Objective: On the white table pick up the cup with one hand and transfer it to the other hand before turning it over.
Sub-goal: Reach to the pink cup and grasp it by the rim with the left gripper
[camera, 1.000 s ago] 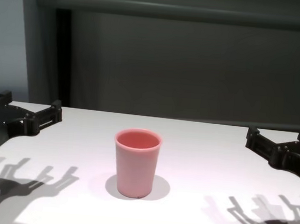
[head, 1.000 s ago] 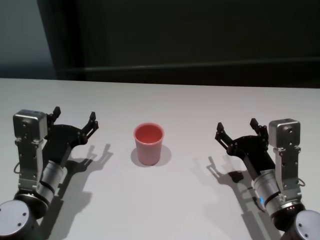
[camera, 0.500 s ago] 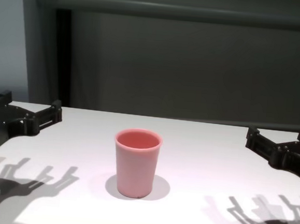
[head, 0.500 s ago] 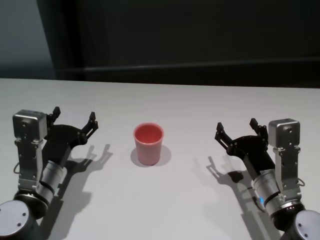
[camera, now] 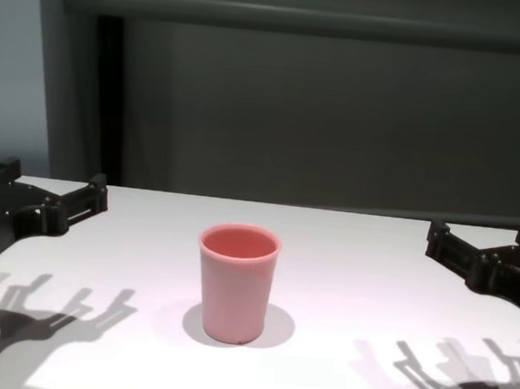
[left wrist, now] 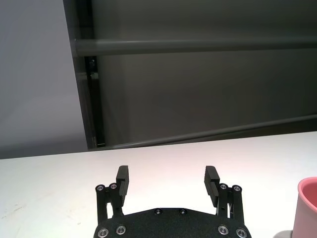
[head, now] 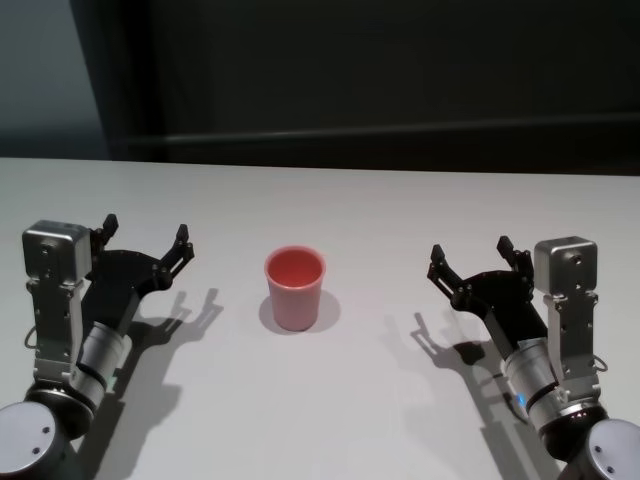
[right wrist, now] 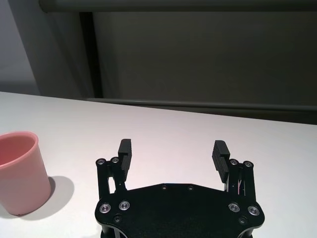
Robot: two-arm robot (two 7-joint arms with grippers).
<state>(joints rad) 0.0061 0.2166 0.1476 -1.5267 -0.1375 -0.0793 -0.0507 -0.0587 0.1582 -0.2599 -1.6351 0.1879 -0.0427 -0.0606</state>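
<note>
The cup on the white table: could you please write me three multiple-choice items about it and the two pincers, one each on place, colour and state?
1. Where does the cup stand?
A. Between the two pincers
B. Outside the left pincer
C. At the table's far edge

2. What colour is the cup?
A. Blue
B. Pink
C. Green

3. How does the cup stand?
A. On its side
B. Mouth down
C. Upright, mouth up, unheld

Key:
1 A: the head view shows the cup on the white table, with the left pincer and the right pincer on either side of it.
2 B: its wall is pink.
3 C: its open rim faces up, and both pincers are open and clear of it.
</note>
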